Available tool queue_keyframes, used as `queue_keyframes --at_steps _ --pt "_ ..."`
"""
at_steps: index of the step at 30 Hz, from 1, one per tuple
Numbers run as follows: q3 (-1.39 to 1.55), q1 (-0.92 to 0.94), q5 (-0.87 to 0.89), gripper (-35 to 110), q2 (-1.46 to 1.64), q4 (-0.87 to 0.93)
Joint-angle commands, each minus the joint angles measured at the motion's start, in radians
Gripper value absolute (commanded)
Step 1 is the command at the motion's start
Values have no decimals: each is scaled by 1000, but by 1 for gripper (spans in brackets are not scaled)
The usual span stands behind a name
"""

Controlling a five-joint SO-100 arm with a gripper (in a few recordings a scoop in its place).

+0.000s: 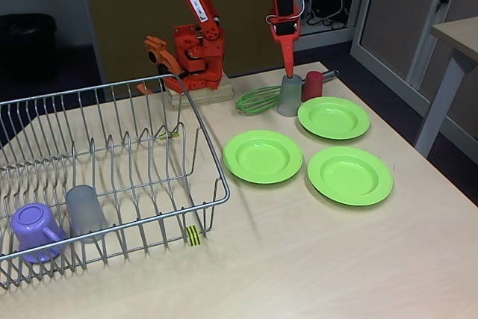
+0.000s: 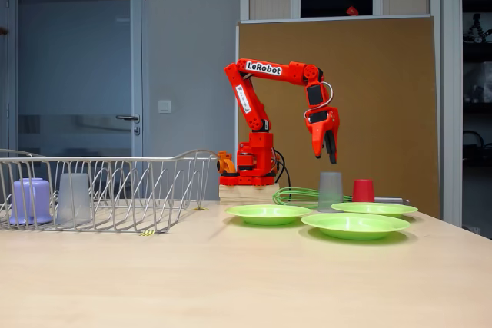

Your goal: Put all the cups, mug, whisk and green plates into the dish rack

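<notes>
Pincer: the orange pincer hung point-down just above the grey tumbler, clear of its rim in a fixed view; its fingers were spread open, holding nothing.
Step in hand: judged to be the reach for that tumbler, with 1 grey tumbler and the purple mug already in the dish rack.
Doing it well: the fingers would need to stay spread, then drop with 1 finger inside the rim and 1 outside, since the wall is thin and smooth. The descent should stay straight, because the red tumbler stood just beside it and the green whisk lay against its other side.
Plates: 3 lime-green plates lay flat on the table, near the tumblers.
Risk: a slanted approach could tip the light tumbler onto the nearest plate.
Table: pale wood-grain table, smooth, matte.
Room: a brown board stood behind the arm, a glass door to the left in that view, another table at the right edge.
</notes>
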Motion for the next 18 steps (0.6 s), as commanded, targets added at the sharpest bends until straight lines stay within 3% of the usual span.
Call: queue_keyframes --at_steps 1,13,18 --pt "3 -2 -8 48 -43 -63" --pt "137 21 -46 46 -115 -304" --pt "150 43 -109 37 -117 -319"
